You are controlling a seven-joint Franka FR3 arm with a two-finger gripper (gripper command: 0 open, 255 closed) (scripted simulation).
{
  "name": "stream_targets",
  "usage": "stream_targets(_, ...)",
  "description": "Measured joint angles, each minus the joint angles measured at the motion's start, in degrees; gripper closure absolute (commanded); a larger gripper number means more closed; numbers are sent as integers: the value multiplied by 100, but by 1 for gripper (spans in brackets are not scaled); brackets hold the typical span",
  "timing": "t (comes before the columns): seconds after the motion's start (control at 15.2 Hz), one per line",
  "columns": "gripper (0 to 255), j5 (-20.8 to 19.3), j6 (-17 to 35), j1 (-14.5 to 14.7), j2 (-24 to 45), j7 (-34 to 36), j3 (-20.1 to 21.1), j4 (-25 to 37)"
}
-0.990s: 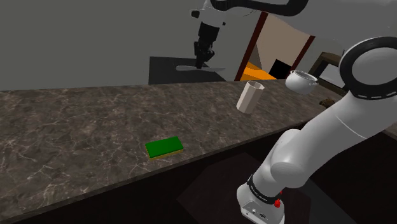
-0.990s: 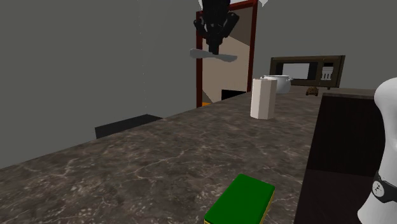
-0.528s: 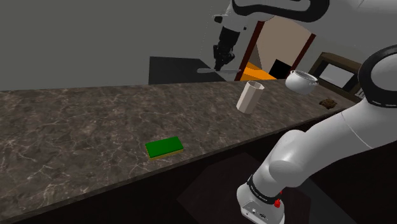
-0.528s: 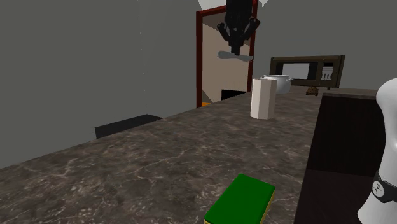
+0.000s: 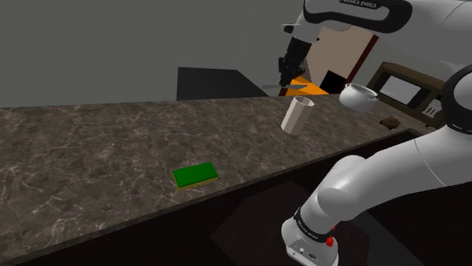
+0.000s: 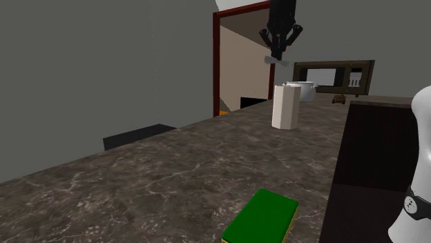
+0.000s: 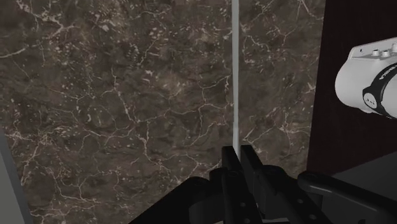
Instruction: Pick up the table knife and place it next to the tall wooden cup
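The gripper (image 5: 287, 78) was found raised above the dark marbled counter (image 5: 98, 143), fingers pointing down and clamped on the table knife (image 5: 274, 86). The grey knife (image 6: 271, 61) hung level across the fingertips, clear of every surface. In the wrist view the knife (image 7: 235, 76) appeared edge-on as a thin pale line running out from between the two fingers (image 7: 227, 159), with the counter (image 7: 127, 95) beneath it.

The tall cup (image 6: 285, 105), drawn pale, stood upright on the counter away from the spot below the gripper (image 6: 279, 54), well apart from the knife. A green block (image 5: 194, 175) lay flat on the counter, far from the gripper and low beneath it, near the counter's front edge.
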Motion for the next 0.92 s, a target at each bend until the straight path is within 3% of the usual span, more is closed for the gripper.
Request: stream_targets(0.92,255,-181,995,-135,-254,-161,-201,-1240)
